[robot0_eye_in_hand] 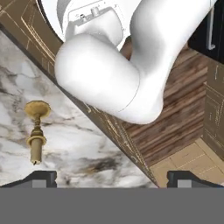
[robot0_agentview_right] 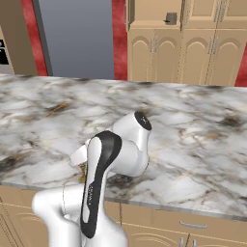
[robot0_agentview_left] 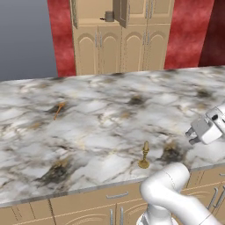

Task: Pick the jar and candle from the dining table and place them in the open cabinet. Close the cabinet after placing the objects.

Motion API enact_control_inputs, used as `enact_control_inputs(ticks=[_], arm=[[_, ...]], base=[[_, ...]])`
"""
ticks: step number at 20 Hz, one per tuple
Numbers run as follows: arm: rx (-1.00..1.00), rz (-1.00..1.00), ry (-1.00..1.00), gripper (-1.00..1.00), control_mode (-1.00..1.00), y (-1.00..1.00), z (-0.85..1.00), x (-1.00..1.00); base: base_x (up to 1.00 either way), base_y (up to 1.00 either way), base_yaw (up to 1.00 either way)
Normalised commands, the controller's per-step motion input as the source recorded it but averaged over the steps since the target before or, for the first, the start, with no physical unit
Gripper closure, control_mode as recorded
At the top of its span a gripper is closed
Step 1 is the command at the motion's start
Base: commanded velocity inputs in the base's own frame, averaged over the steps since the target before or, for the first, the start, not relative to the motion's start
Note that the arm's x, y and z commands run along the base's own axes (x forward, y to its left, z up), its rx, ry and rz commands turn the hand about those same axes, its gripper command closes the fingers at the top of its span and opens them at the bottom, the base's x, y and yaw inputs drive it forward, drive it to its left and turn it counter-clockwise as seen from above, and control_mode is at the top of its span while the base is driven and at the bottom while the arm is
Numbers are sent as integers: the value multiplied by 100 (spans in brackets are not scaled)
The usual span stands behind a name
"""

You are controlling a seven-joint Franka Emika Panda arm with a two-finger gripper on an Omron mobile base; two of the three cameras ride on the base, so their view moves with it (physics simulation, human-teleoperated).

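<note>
End effector [robot0_eye_in_hand: 112, 175] is held wide open, nothing gripped. Candle [robot0_eye_in_hand: 36, 131] is seen upright on the marble table [robot0_eye_in_hand: 13, 78], off to one side of the fingertips, untouched.

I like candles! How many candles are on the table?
1. The candle stands upright in its gold holder near the front edge of the table, close to the robot. The thin orange stick farther left is no candle. The arm may hide others.
</note>
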Motion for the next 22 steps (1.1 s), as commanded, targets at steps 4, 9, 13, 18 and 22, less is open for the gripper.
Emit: enact_control_inputs(ticks=[4,9,13,18,22], arm=[[5,37,-32,-100,-100,-2,-79,27],[0,15,-10,-100,-100,-5,-37,1],[0,21,-32,-100,-100,-2,-52,14],[1,30,-48,-100,-100,0,-40,12],[0,27,-58,-100,-100,-9,-32,1]], base=[[0,0,0],[0,0,0],[0,0,0],[0,0,0],[0,0,0]])
